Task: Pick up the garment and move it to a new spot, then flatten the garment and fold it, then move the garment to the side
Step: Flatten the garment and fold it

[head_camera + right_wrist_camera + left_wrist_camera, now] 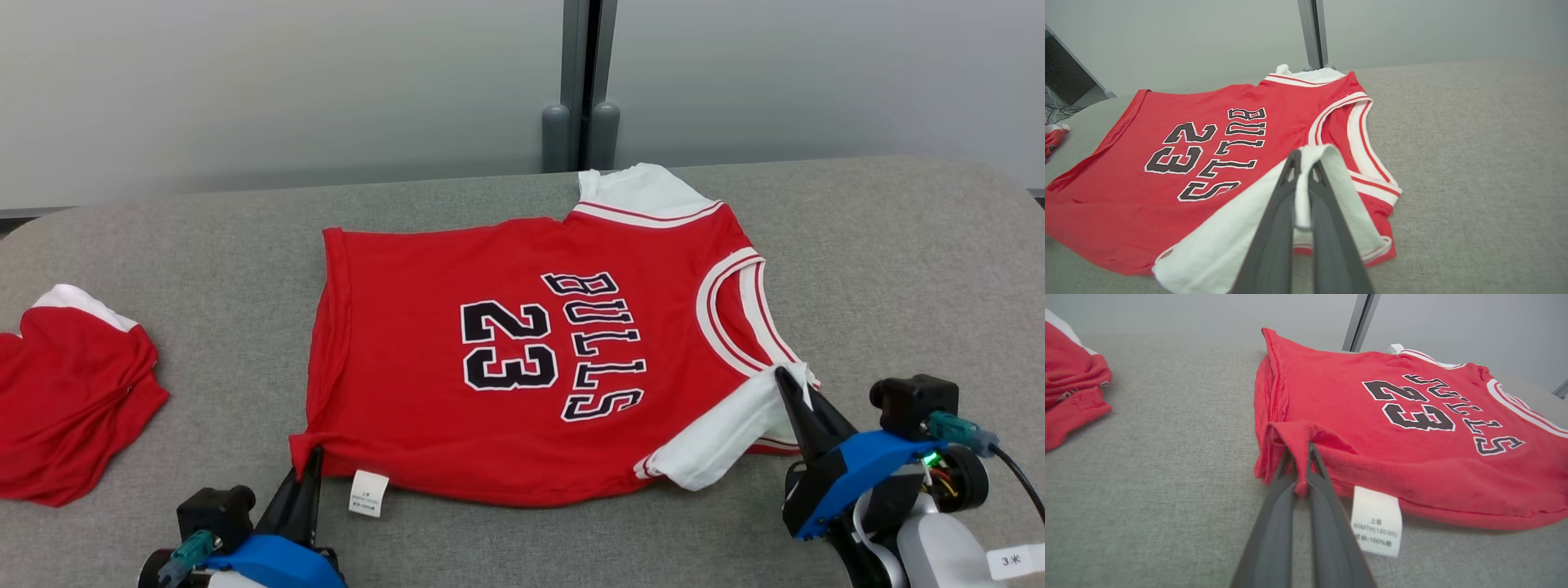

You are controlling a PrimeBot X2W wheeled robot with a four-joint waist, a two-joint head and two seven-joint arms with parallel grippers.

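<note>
My left gripper is clamped on the near hem corner of the red garment, pinching a fold of red cloth just beside the white care label. My right gripper is clamped on the white sleeve. The garment lies spread on the grey surface, its 23 print facing up. A second red garment lies bunched well apart on my left.
</note>
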